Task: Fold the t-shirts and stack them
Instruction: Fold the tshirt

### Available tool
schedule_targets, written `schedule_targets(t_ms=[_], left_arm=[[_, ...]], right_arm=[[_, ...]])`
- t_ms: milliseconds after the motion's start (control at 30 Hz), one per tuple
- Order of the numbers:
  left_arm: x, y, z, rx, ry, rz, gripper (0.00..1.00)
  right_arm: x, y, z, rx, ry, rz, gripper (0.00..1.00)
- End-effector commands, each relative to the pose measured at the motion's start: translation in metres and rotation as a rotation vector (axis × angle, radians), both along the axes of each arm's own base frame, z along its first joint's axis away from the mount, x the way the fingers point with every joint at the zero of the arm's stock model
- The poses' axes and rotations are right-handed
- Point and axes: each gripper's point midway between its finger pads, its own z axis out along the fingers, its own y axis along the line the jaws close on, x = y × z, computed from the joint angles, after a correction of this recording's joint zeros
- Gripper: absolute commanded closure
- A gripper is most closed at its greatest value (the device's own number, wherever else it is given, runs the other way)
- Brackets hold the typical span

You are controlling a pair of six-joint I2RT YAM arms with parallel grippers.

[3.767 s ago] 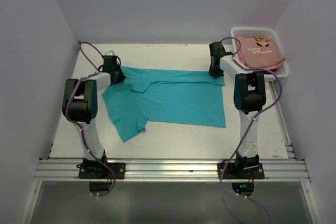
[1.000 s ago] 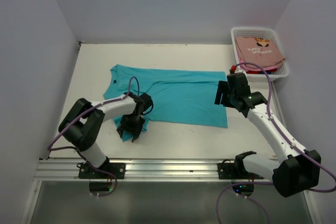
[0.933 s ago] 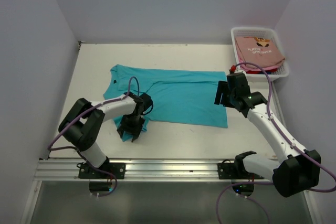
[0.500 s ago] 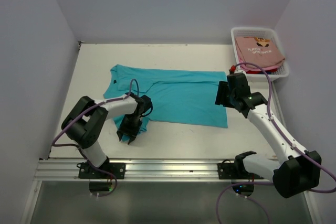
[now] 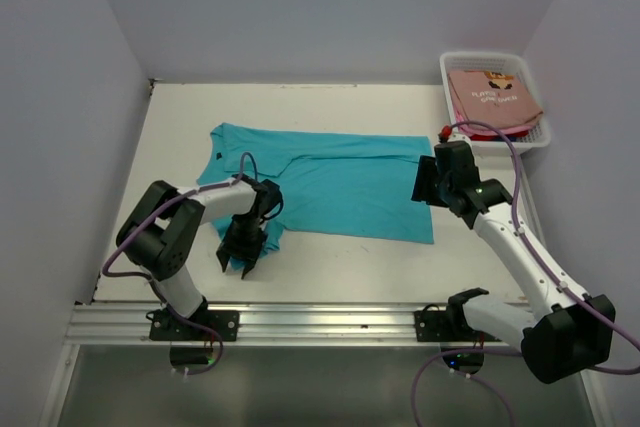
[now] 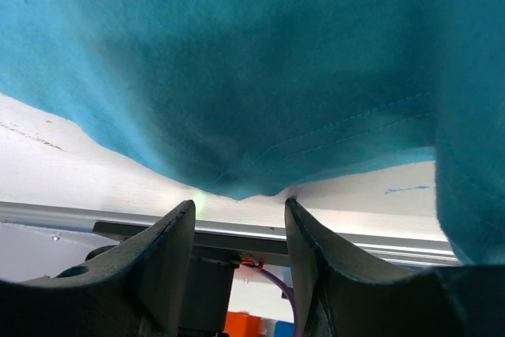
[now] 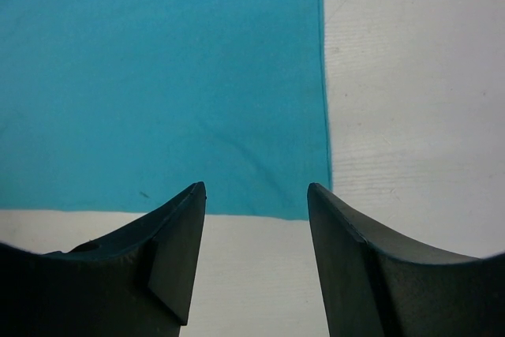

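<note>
Teal shirt spread flat on worktop; left end effector released at its near edge, right end effector released over its right edge.

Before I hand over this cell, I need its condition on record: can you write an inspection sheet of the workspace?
Surface: white table, faint marks near the front.
Job's things: teal t-shirt spread flat; pink t-shirt in the white basket.
Clutter: nothing seen.
Grippers: left gripper at the teal sleeve, right gripper at its right edge; fingers of both apart, holding nothing.
Cables: purple cables loop off both arms.
Surroundings: pale walls, metal rail in front.
</note>
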Motion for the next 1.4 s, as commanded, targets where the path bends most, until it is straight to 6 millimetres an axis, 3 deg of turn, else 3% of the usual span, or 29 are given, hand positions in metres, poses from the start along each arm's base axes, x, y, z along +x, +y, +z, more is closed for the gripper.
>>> schedule_targets(t_ms=[0, 400, 633, 767, 833, 967, 1067, 1167, 1233, 1367], left_arm=[[0.031, -0.017, -0.026, -0.086, -0.125, -0.001, 0.46], [0.087, -0.032, -0.006, -0.146, -0.308, -0.024, 0.46], [0.089, -0.025, -0.015, -0.151, -0.285, 0.005, 0.47], [0.086, -0.024, -0.021, -0.151, -0.252, 0.009, 0.66], [0.084, -0.024, -0.021, -0.153, -0.243, 0.009, 0.96], [0.083, -0.022, -0.017, -0.147, -0.246, 0.014, 1.0], [0.082, -0.02, -0.001, -0.134, -0.267, 0.029, 1.0], [0.096, -0.027, 0.028, -0.158, -0.353, 0.047, 1.0], [0.105, -0.031, 0.053, -0.169, -0.413, 0.046, 1.0], [0.108, -0.032, 0.086, -0.176, -0.466, 0.036, 1.0]], right_arm=[[-0.003, 0.001, 0.002, -0.003, -0.018, 0.015, 0.42], [-0.002, 0.001, 0.003, -0.002, -0.025, 0.022, 0.43], [-0.002, 0.0, 0.004, -0.009, -0.03, 0.021, 0.43], [-0.003, -0.001, 0.005, -0.012, -0.035, 0.019, 0.44], [-0.002, -0.002, 0.007, -0.012, -0.039, 0.016, 0.45], [-0.002, -0.003, 0.006, -0.019, -0.038, 0.01, 0.46], [-0.002, -0.006, 0.004, -0.029, -0.032, -0.007, 0.46], [-0.003, -0.016, -0.001, -0.069, -0.015, -0.055, 0.43], [-0.005, -0.026, -0.009, -0.115, 0.02, -0.104, 0.38], [-0.011, -0.033, -0.031, -0.154, 0.104, -0.156, 0.31]])
